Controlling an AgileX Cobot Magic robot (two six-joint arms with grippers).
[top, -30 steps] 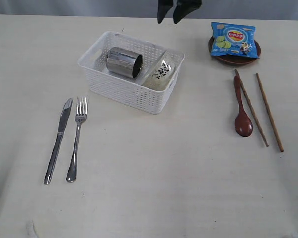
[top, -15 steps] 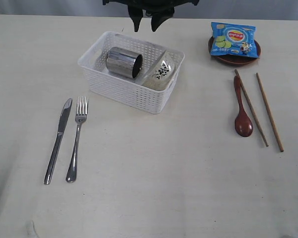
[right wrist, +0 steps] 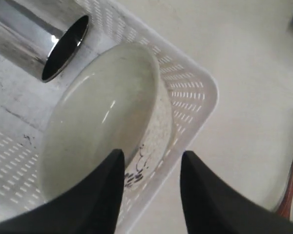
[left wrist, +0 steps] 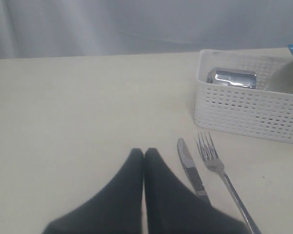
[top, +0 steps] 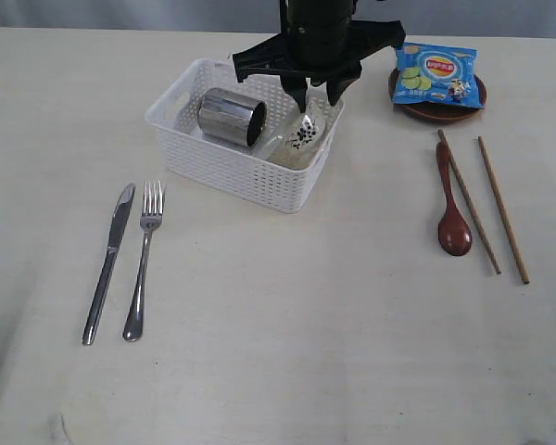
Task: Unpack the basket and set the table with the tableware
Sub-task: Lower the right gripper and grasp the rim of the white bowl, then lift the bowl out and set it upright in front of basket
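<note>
Two jaws of my right gripper (right wrist: 151, 156) stood apart over the tilted bowl (right wrist: 102, 112); closing off-centre could have let it slip.

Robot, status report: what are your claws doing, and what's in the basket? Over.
Right gripper open over bowl in basket. Left gripper shut, by knife and fork. Mug beside bowl, not blocking.

The mug (top: 230, 117) is mirror-bright steel, the bowl (right wrist: 102, 112) glossy off-white, the basket (top: 233, 169) matt white plastic, the spoon (top: 453, 227) shiny red-brown wood, the tabletop (top: 306, 334) matt cream.
</note>
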